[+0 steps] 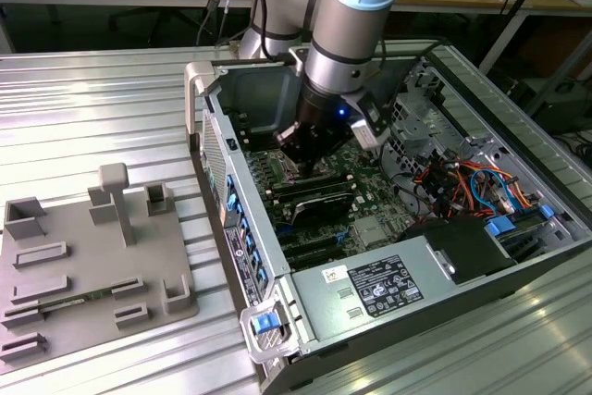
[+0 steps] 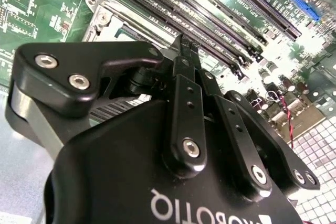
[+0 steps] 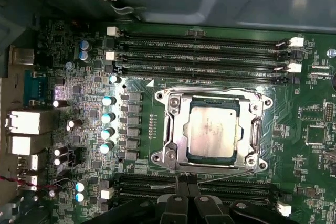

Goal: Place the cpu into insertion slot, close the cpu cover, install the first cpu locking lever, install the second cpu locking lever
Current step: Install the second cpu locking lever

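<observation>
The cpu (image 3: 212, 129) lies flat in the insertion slot (image 3: 255, 129), its dull silver top showing through the window of the cpu cover (image 3: 176, 127). The cover lies down over it. One thin wire locking lever (image 3: 226, 176) runs along the socket's edge nearest my gripper (image 3: 187, 181), standing out over the memory slots there. My fingertips (image 2: 181, 51) are pressed together right at that wire; they do not pinch it. The other lever (image 3: 210, 88) runs along the socket's far edge. In the exterior view my gripper (image 1: 301, 156) reaches down inside the computer case.
Long black memory slots (image 3: 199, 56) flank the socket on two sides. The case walls (image 1: 205, 99) enclose the board, with a power supply (image 1: 379, 289) and bundled cables (image 1: 462, 182) on the exterior view's right. A grey fixture plate (image 1: 83, 256) lies outside the case on the ribbed table.
</observation>
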### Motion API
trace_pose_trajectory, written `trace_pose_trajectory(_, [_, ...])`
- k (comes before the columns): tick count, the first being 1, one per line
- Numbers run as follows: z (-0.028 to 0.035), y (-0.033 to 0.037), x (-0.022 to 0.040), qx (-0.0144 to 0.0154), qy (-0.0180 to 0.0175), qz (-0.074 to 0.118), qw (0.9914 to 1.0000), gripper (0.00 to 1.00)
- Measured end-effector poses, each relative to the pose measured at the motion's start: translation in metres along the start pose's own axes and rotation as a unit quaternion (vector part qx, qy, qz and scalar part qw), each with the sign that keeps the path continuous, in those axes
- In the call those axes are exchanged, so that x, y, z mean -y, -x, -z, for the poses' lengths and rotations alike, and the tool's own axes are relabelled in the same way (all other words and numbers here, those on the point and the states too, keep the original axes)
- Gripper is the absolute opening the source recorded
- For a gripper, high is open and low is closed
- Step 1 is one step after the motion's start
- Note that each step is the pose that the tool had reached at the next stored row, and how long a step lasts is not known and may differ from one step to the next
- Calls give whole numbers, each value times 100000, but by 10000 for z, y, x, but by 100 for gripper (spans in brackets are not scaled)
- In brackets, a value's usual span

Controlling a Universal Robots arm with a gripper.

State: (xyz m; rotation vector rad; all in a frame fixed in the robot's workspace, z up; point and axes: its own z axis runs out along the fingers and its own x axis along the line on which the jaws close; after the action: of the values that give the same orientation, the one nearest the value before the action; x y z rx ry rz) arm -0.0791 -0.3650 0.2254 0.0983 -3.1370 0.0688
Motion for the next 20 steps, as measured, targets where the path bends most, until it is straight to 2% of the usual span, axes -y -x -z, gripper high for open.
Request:
trace_pose_trajectory(4, [-15, 1, -15, 3, 44, 12, 100000, 11])
trace_pose_trajectory(12, [-36, -38, 9, 7, 64, 20, 100000, 11])
trace_pose_trajectory(17, [-78, -45, 13, 6, 89, 19, 100000, 11])
trace_pose_trajectory(20, [-90, -75, 17, 19, 266, 30, 100000, 11])
